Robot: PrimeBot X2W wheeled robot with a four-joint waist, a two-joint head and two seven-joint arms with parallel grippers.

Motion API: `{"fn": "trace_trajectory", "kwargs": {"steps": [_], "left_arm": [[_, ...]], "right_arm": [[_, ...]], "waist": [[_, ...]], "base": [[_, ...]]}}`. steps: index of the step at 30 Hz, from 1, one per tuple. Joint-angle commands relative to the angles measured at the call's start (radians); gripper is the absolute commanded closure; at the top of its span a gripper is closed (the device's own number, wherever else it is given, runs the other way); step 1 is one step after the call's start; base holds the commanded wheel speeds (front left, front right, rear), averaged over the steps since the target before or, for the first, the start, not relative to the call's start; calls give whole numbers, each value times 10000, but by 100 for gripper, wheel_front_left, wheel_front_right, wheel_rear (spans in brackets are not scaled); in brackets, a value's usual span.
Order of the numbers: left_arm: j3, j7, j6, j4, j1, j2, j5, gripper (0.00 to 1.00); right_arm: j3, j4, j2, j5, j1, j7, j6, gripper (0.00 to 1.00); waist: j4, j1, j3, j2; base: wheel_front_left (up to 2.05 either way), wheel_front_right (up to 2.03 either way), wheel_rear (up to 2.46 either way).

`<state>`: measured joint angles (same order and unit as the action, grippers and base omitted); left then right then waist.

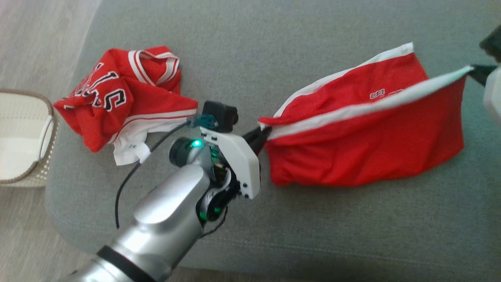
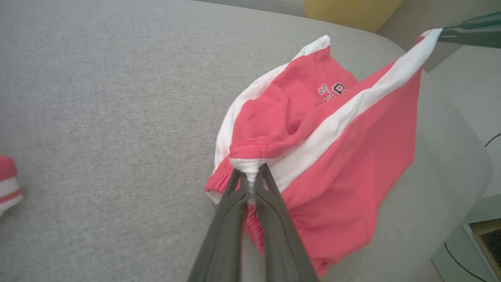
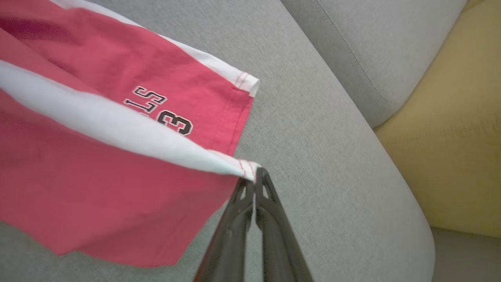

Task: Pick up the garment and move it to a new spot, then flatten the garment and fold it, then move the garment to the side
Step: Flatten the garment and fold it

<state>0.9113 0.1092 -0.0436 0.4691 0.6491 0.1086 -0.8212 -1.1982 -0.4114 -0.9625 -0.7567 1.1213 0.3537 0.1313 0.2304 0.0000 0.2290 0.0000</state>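
A home sitting room, judging by its soft furniture.
A grey fabric sofa seat [image 1: 274, 31] with a padded back cushion [image 3: 372, 47] spreads wide; mustard-yellow upholstery [image 3: 462, 137] sits just beside it; a woven basket [image 1: 54, 121] with a pale liner stands on light wood-plank floor [image 1: 35, 39].

The red shorts [image 1: 368, 129], pinched at opposite ends by left gripper [image 1: 263, 136] and right gripper [image 1: 474, 71], over grey cushion [image 1: 242, 47]; crumpled jersey [image 1: 125, 98] apart.

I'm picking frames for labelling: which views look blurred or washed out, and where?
Head view: the red shorts with white side stripes are soft, their lifted stripe smeared toward the blurred right gripper. Left wrist view: left gripper sharp, the red washed to pink. Right wrist view: lettering crisp, the near stripe soft.
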Motion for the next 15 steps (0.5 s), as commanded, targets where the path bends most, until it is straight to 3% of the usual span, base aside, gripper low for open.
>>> {"fn": "trace_trajectory", "kwargs": {"steps": [1,15], "left_arm": [[-393,-206,49,-50,610,39,156,100],[-296,-1011,161,1438,1758,-520,95,100]], "right_arm": [[-39,-90,-83,-5,211,-211,-6,100],[-725,-1813,512,-295,1644,-1487,-6,100]], "waist": [[131,0,317,0],[449,0,1383,0]], "base": [[0,0,0],[0,0,0]]}}
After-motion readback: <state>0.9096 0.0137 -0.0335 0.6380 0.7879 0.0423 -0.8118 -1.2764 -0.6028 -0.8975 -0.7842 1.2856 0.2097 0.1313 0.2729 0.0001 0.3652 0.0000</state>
